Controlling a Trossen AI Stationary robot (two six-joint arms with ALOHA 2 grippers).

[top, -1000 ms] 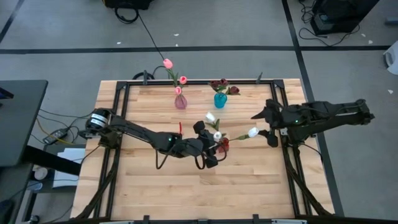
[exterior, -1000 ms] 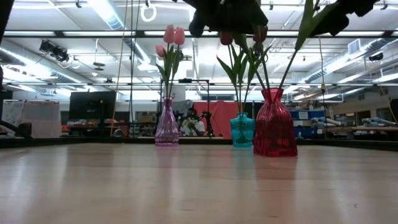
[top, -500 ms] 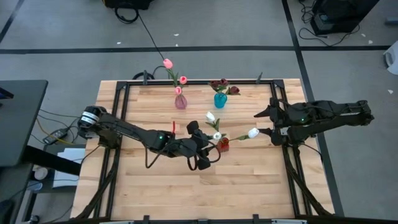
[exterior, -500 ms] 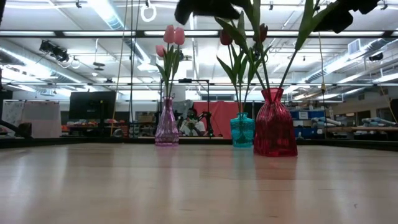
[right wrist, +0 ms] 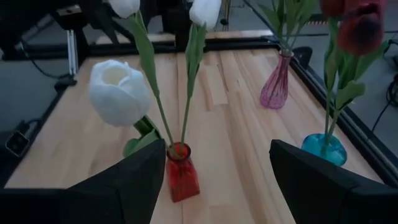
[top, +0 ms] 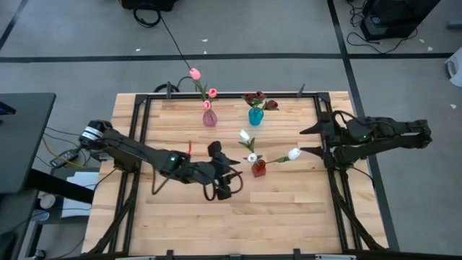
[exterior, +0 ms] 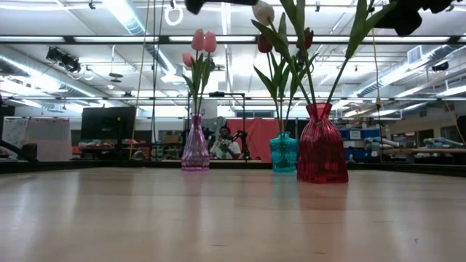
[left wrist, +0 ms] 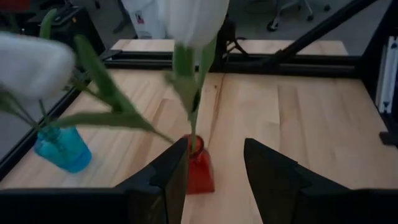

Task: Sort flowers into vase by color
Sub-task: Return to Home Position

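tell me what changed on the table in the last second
The left gripper, open, drew back leftward from the small red glass vase; the open right gripper eased slightly rightward. Nothing was grasped or released. The white tulips, the red vase, the pink glass vase and the teal glass vase stayed put.

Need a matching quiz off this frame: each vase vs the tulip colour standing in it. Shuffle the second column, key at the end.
Column 1
1. red vase
2. teal vase
3. pink vase

Column 2
A. pink tulips
B. white tulips
C. dark red tulips

Pairs: 1-B, 2-C, 3-A
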